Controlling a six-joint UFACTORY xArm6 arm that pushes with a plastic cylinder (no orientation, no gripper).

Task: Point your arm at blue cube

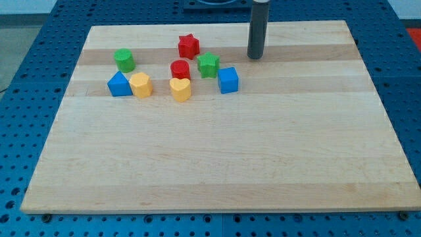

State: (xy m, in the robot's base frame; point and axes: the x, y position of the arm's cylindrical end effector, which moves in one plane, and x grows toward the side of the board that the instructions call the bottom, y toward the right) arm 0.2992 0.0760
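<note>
Nearest the view's bottom sit the yellow heart [180, 89], yellow hexagon [141, 85] and blue triangular block [119, 85]. The blue cube [228, 79] lies right of them, beside the green star [208, 64] – apart from my tip [255, 56], a bare rod with nothing to open or close, up-right.

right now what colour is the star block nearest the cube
Green: the green star sits just left of the blue cube, camera view.
</note>
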